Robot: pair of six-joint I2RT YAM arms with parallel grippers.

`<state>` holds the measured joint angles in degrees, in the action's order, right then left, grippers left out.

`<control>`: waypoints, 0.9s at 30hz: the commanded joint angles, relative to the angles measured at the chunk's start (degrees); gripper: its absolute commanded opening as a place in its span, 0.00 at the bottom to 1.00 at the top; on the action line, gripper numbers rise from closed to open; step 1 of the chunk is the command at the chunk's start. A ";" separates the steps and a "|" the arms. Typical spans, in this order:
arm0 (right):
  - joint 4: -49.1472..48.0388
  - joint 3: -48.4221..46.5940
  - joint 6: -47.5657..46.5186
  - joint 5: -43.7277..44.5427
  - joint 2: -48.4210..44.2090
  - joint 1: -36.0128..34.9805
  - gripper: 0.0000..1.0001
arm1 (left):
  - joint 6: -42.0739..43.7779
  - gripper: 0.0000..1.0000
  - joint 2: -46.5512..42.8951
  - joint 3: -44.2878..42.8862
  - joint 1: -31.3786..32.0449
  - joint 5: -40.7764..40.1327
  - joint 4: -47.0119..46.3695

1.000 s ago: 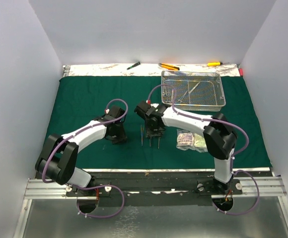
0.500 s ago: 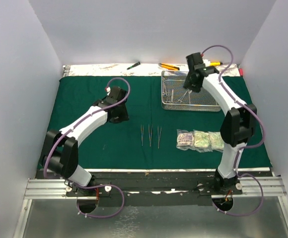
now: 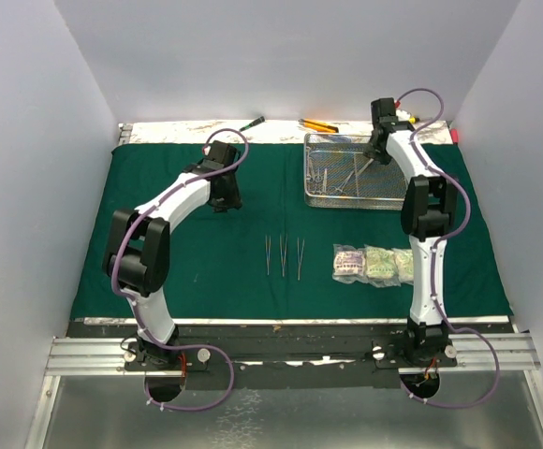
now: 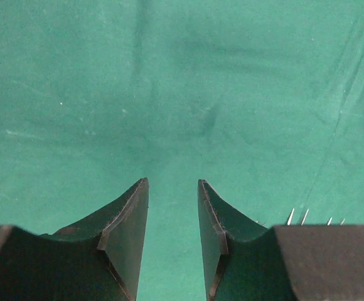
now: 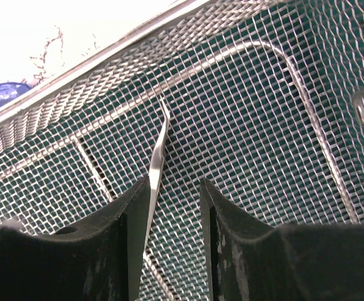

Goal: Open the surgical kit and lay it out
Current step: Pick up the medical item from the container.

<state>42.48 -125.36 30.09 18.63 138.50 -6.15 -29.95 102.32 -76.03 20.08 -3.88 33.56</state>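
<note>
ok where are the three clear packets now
In the top view the three small clear packets lie in a row on the right of the dark green cloth, beside the three steel tweezers and below the silver wire-mesh tray.

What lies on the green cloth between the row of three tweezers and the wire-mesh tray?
Nothing: in the top view, only bare green cloth separates the tweezers from the wire-mesh tray.
</note>
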 commanded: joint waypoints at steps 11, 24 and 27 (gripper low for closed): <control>-13.05 1.29 -3.57 0.52 5.31 0.10 0.41 | 4.24 0.39 3.84 -3.60 -3.95 5.20 1.37; -10.48 3.54 2.19 1.95 3.63 1.67 0.06 | 4.42 0.39 2.63 -3.24 -4.69 6.90 1.51; -13.69 7.81 1.93 0.92 -1.00 1.67 0.01 | 4.47 0.40 1.32 -3.61 -4.65 7.17 1.51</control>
<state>29.61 -121.86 30.98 20.23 142.04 -4.93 -26.26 105.75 -78.22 15.81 1.69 34.17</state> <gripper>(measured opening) 0.042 0.390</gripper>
